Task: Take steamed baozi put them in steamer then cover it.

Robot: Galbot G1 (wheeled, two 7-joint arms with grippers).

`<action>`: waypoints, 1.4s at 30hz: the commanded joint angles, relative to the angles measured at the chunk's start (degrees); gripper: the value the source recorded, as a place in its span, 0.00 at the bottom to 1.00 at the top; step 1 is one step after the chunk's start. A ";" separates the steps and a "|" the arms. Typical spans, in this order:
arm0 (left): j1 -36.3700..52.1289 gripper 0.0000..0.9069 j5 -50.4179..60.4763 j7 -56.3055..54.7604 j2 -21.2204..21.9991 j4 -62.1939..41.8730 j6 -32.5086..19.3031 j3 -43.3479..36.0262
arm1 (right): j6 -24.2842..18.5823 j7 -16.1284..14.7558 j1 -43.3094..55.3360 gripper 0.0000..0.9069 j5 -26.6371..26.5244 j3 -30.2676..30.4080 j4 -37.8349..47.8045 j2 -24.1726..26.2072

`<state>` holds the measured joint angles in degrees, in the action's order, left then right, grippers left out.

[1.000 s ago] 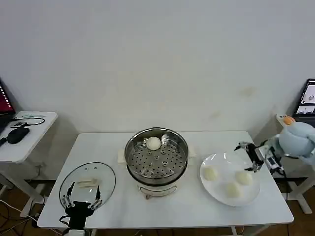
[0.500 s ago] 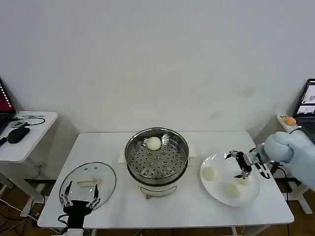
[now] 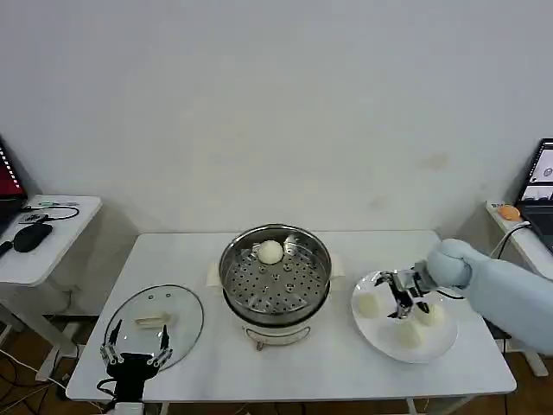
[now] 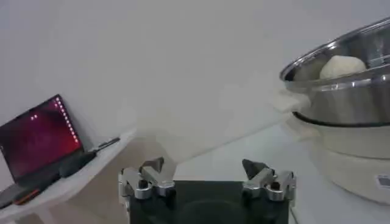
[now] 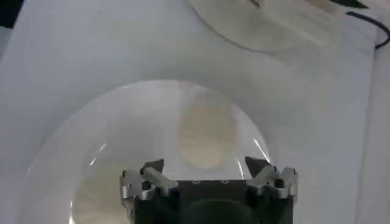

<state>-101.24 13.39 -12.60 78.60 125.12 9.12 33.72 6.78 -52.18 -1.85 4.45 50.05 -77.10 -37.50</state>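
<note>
The steamer [image 3: 275, 277] stands at the table's centre with one baozi [image 3: 270, 252] on its perforated tray. That steamer [image 4: 347, 91] and its baozi [image 4: 341, 66] also show in the left wrist view. Three baozi [image 3: 369, 304] [image 3: 429, 313] [image 3: 408, 334] lie on the white plate [image 3: 377, 333] at the right. My right gripper [image 3: 399, 294] hovers open over the plate between them, with one baozi [image 5: 207, 135] just ahead of its open fingers [image 5: 205, 167]. The glass cover [image 3: 154, 322] lies flat at the front left. My left gripper [image 3: 134, 350] rests open at its near edge.
A side table [image 3: 47, 238] with a laptop [image 4: 36, 140] and a mouse stands to the left of the main table. Another stand with a screen [image 3: 540, 186] is at the far right. The table's front edge lies close to both the cover and the plate.
My right arm has swung left from the plate's right edge to above the plate, among the baozi. The left gripper has slid slightly to the left.
</note>
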 commanded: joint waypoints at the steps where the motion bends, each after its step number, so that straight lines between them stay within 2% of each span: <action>1: -0.20 1.00 -0.04 -0.07 0.18 -0.22 -0.09 0.16 | 4.86 0.00 1.13 1.00 -1.24 2.57 2.66 -4.32; 6: -0.19 1.00 -0.17 -0.09 0.11 -0.09 -0.13 0.34 | 5.76 -0.22 1.31 1.00 -2.03 3.83 2.78 -4.31; 7: -0.14 1.00 -0.20 -0.09 0.10 -0.17 -0.13 0.35 | 5.59 -0.12 1.28 0.93 -1.93 3.83 3.01 -4.45; 10: 0.02 1.00 -0.20 -0.12 0.11 -0.40 -0.13 0.26 | 5.89 0.18 1.17 0.84 -2.04 3.74 3.48 -5.13; 13: 0.14 1.00 -0.16 -0.11 0.18 -0.51 -0.11 0.16 | 6.17 0.19 1.15 0.82 -1.83 4.00 3.79 -5.44; 17: 0.16 1.00 -0.25 -0.10 0.10 -0.45 -0.11 0.33 | 6.25 0.07 1.21 0.70 -1.30 4.22 4.37 -5.81; 23: 0.09 1.00 -0.33 -0.15 0.10 -0.43 -0.13 0.44 | 6.42 -0.20 1.30 0.62 -1.31 4.35 4.56 -6.10; 32: -0.08 1.00 -0.42 -0.19 -0.01 -0.25 -0.14 0.36 | 5.76 -1.48 6.95 0.62 -2.43 5.84 1.38 -1.49; 38: 0.16 1.00 -0.43 -0.18 -0.21 -0.17 -0.16 -0.04 | 5.29 -2.55 14.58 0.62 -6.10 7.26 -2.58 4.18; 42: 0.42 1.00 -0.43 -0.13 -0.49 -0.08 -0.13 -0.26 | 5.37 -2.78 21.30 0.62 -9.84 10.76 -5.05 6.99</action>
<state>-100.95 12.94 -12.78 78.24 124.99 8.97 33.56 12.25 -54.47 9.35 -0.95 57.32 -78.22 -35.89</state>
